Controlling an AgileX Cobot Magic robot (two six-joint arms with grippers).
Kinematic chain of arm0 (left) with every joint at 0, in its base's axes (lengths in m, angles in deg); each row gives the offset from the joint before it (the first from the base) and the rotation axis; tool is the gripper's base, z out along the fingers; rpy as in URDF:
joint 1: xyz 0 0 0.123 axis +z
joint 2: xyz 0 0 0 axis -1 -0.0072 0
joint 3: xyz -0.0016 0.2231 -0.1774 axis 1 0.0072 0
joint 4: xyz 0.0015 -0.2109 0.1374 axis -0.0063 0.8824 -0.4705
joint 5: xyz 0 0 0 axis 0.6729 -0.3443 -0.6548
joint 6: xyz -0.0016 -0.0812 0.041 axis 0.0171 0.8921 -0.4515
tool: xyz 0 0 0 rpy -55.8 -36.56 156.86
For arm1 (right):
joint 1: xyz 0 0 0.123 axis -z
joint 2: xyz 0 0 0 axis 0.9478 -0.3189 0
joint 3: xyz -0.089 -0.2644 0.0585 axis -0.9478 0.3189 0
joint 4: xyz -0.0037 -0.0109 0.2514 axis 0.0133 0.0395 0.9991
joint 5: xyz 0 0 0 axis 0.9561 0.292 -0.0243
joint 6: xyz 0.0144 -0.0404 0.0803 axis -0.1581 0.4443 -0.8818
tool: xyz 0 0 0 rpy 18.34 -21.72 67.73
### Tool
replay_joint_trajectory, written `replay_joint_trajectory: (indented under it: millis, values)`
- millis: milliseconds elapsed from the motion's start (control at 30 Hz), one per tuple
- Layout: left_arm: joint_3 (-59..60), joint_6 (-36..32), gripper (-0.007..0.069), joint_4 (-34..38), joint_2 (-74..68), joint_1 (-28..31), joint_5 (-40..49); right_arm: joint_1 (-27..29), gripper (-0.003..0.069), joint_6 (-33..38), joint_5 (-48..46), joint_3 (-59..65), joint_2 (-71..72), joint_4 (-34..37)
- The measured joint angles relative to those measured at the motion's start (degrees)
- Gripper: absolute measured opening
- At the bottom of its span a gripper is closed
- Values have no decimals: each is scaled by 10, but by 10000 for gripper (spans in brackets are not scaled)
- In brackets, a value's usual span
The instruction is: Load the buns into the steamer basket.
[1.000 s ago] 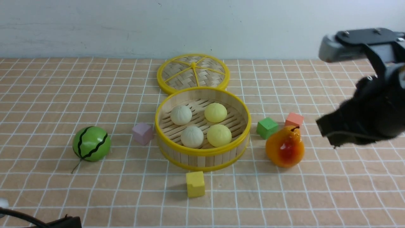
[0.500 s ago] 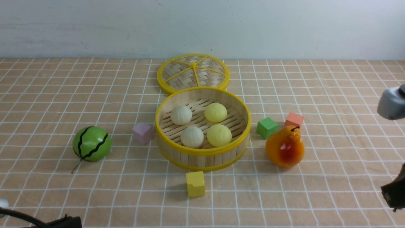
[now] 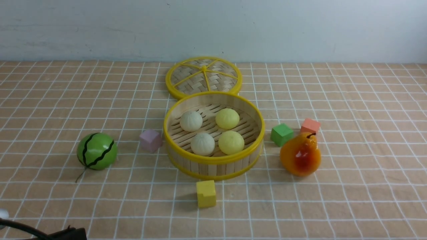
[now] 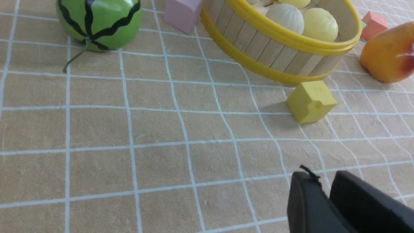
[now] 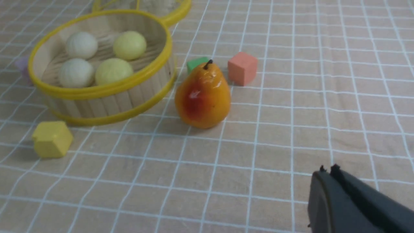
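Pale wall behind desk (image 3: 350, 200) covered in tan grid cloth. Right pincer (image 5: 326, 173) pressed together, empty, high over cloth away from pear (image 5: 202, 97). Left pincer (image 4: 325, 183): narrow gap shows, holds nothing; truly open or not, cannot tell. Four buns (image 3: 201, 143) sit inside steamer basket (image 3: 213, 164), none outside. Task looks done. Risk: careless arm sweep knocks pear or yellow cube (image 3: 205, 193) against basket, jolting buns.

A table under a tan checked cloth (image 3: 350, 100) is carrying the steamer basket (image 3: 213, 164) at centre, with its lid (image 3: 203, 77) lying at 12 o'clock, green cube (image 3: 282, 134), coral cube (image 3: 310, 126) and pear (image 3: 300, 155) at 3, yellow cube (image 3: 205, 193) at 6, pink cube (image 3: 150, 140) and watermelon ball (image 3: 96, 151) at 9.
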Motion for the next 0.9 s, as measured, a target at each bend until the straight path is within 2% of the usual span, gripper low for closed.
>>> replay_joint_trajectory:
  millis: [67,167,900]
  values:
    - [0,0,111,0,0,0,0,19,-16,1,35,87,69,-4]
    - [0,0,115,0,0,0,0,32,-16,1,46,150,112,-5]
    - [0,0,137,0,0,0,2,44,1,4,42,154,118,1]
